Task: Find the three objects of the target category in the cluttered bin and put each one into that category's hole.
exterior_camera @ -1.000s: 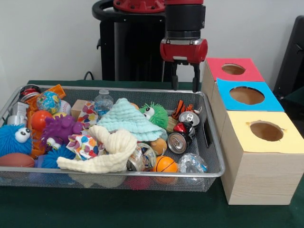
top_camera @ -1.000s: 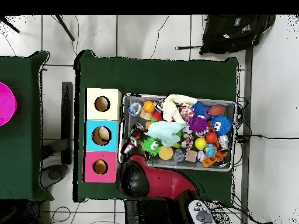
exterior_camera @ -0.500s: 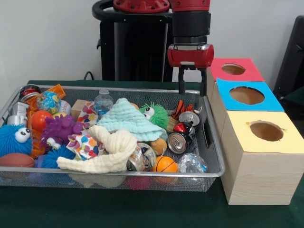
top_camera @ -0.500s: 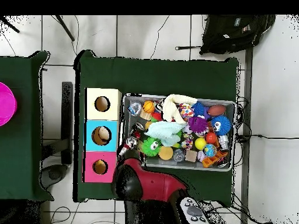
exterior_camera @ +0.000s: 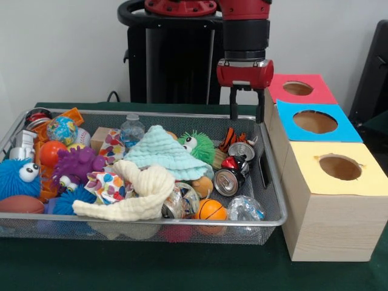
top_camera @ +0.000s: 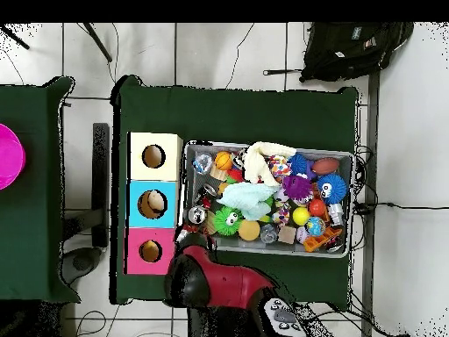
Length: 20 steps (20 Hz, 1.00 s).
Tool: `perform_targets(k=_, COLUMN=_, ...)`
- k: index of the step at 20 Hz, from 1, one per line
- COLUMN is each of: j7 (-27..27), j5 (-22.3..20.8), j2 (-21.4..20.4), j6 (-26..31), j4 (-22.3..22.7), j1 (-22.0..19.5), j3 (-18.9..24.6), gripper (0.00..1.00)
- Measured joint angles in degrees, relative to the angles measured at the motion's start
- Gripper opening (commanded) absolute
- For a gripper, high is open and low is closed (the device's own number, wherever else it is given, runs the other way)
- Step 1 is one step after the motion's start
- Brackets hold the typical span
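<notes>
My gripper [exterior_camera: 246, 114] hangs open and empty over the far right corner of the wire mesh bin [exterior_camera: 276, 200], close beside the red box [exterior_camera: 276, 91]. Its right finger sits against the box's edge. The bin is heaped with toys, balls and cloths. Three drink cans lie at its right end: a silver one [exterior_camera: 244, 150], a red and black one [exterior_camera: 235, 163] and one with its top facing me [exterior_camera: 225, 182]. In the overhead view the red arm [top_camera: 219, 281] covers the gripper, just below the bin's [top_camera: 350, 204] lower left corner.
Three boxes with round holes stand in a row right of the bin: red, blue [exterior_camera: 342, 128] and yellow [exterior_camera: 367, 179]. In the overhead view a tan object shows inside the blue box's hole [top_camera: 155, 204]. A black backpack [top_camera: 351, 48] lies on the floor.
The gripper has moved to the right in the front view, from over the bin's far rim to the red box's edge, and has come down slightly. The bin's contents have not moved.
</notes>
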Motion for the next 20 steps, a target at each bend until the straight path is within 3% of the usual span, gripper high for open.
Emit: perform_targets(k=20, j7=0.0, j5=-5.7, j2=12.1, j6=-10.9, j4=-0.9, j1=-2.1, j3=-3.0, gripper=1.00)
